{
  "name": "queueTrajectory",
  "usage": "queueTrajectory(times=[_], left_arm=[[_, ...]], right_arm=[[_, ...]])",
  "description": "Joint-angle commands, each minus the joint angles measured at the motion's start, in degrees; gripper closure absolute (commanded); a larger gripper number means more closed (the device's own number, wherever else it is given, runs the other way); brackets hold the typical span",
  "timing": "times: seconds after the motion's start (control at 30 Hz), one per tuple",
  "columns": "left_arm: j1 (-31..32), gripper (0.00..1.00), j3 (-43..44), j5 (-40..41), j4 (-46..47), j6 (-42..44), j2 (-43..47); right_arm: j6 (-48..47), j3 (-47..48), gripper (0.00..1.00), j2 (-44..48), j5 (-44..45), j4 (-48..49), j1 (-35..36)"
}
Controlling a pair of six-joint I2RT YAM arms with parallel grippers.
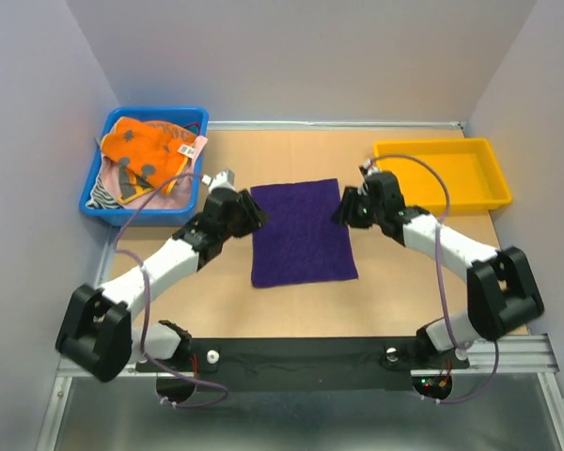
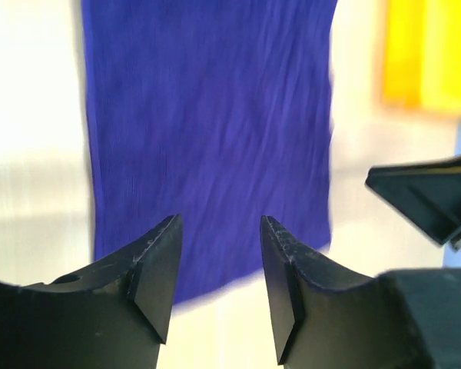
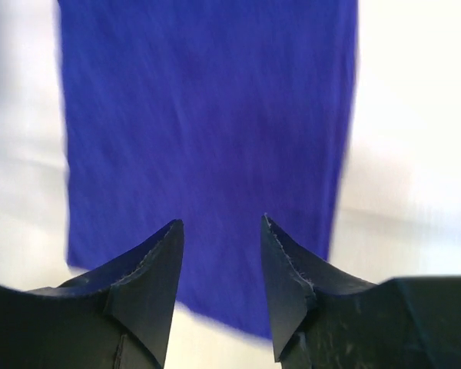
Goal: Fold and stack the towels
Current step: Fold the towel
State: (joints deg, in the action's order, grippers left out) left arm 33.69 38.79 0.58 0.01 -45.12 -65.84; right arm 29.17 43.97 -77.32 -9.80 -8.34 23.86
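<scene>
Tan tabletop (image 1: pixel 404 272) holds the purple towel (image 1: pixel 301 235) mid-frame, long axis vertical. Your left gripper (image 1: pixel 257 214) and right gripper (image 1: pixel 342 210) flank its top corners, fingers parted, empty.

table (image 1: pixel 404 282): tan | purple towel (image 1: pixel 301 233): flat, centre | blue bin (image 1: pixel 156 113): far left | yellow tray (image 1: pixel 456 174): far right

A robot test cell in a lab, not a home: plain pale panels (image 1: pixel 310 56) box in a bare wooden table (image 1: pixel 395 301) on three sides. A left arm (image 1: pixel 160 263) and a right arm (image 1: pixel 442 244), white and black, are bolted to a black plate (image 1: pixel 301 362) on an aluminium rail (image 1: pixel 536 352), with purple cables (image 1: pixel 117 246) looping loose. Beyond and outward of the left pincer (image 1: pixel 254 212) sits a blue bin (image 1: pixel 92 193) of towels (image 1: pixel 146 150); beyond and outward of the right pincer (image 1: pixel 343 209), a yellow tray (image 1: pixel 432 144)
</scene>
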Motion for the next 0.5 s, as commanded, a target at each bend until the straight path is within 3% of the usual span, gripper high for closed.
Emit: queueTrajectory(times=[0.0,0.3,0.47], left_arm=[[-6.35,0.48,9.18,1.79,9.57,6.97,-11.3],[-11.89,0.55,33.53,0.47,9.48,15.15,-38.72],[-12.77,0.57,36.97,0.39,9.48,16.12,-45.94]], right_arm=[[-6.13,14.19,0.52,-10.11,2.95,5.96,-1.79],[-3.42,30.63,0.59,-33.56,0.06,16.14,-6.89],[-2.89,34.08,0.6,-41.76,-1.45,19.14,-8.3]])
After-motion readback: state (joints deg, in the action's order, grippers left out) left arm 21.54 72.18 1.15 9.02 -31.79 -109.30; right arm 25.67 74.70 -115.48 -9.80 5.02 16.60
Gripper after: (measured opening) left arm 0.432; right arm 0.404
